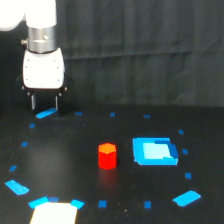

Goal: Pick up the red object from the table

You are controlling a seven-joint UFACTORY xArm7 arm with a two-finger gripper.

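Note:
The red object (107, 156) is a small bright red hexagonal block with an orange top. It stands on the black table (75, 150) near the middle of the exterior view. My gripper (45, 103) hangs from the white arm at the upper left, well away from the block, up and toward the exterior view's left. Its two short dark fingers (33, 102) stand apart with nothing between them, so it is open and empty. A blue tape patch (46, 114) lies just under the fingers.
A larger blue square piece (154, 152) lies just to the exterior view's right of the block. Small blue tape marks (112, 115) and blue patches (186, 198) dot the table. A bright white patch (54, 212) sits at the bottom left edge. A dark curtain hangs behind.

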